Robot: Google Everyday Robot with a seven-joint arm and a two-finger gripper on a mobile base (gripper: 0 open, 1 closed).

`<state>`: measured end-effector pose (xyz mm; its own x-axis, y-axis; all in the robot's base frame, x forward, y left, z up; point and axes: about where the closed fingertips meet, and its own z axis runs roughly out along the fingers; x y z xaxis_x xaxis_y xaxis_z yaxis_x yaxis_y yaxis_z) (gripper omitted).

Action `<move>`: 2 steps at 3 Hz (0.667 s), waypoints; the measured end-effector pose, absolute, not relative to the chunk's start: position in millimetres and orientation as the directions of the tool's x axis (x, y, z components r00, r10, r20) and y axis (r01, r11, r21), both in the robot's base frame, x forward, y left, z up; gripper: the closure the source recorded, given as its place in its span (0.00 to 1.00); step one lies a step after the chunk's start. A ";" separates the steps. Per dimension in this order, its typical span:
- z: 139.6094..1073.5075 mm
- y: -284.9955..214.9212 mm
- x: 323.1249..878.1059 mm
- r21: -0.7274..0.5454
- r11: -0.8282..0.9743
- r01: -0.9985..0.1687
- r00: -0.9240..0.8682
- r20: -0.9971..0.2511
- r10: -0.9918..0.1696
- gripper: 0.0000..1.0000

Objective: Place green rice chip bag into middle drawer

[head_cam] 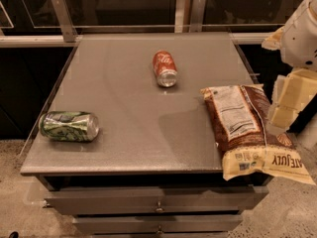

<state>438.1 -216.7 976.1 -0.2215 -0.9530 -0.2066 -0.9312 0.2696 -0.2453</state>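
We saw the gripper at the right edge, just beside a brown chip bag that overhung the front right corner of the cabinet top. It was open. A red can and a green can lay on their sides. The middle drawer sat under the top drawer, seemingly shut.

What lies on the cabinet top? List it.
Green can and red can, both on their sides, and a brown snack bag overhanging the front edge. Claw beside the bag. Whatever lies under the bag is hidden.
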 end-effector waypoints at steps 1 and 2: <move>976.1 -216.5 438.1 -0.246 0.270 -0.931 -0.221 -0.207 -0.953 0.00; 977.2 -208.7 437.7 -0.256 0.267 -0.929 -0.207 -0.237 -0.949 0.00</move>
<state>437.7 -208.7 977.2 -0.2071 -0.9492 -0.2370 -0.9291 0.2667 -0.2561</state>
